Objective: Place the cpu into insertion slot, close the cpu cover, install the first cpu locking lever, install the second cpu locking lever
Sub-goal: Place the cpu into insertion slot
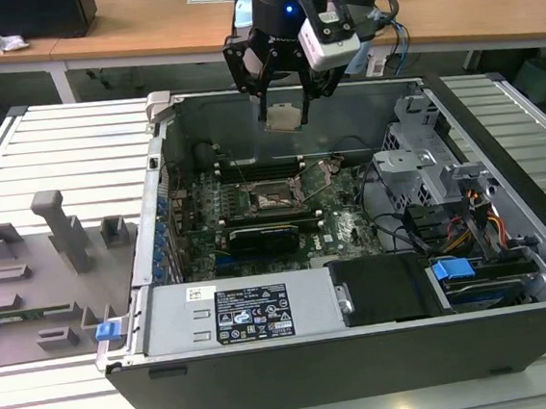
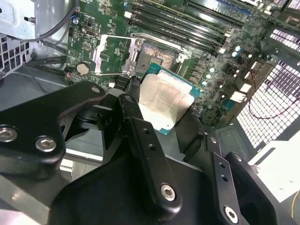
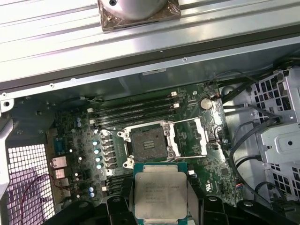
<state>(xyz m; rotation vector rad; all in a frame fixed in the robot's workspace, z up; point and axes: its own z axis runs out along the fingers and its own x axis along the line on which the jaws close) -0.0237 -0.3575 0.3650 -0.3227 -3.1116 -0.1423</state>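
One cpu [image 3: 159, 197] was held clamped between the fingers [image 2: 136, 117] of the gripper [image 1: 285, 114], raised well above the insertion slot [image 3: 149, 143]. Faint, unreadable print was seen on its silvery lid. The slot was seen bare, with the cpu cover [image 3: 190, 138] swung open just beside it and open room above. A printed label [image 1: 253, 313] was carried by the power supply [image 1: 172, 316], well apart from the slot, inside the open computer case [image 1: 366, 369].

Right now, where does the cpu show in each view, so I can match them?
Exterior view: cpu held in the gripper, above the open case.
Second wrist view: cpu held near the empty socket.
First wrist view: cpu held just short of that socket.
Shared landmark: the empty socket.
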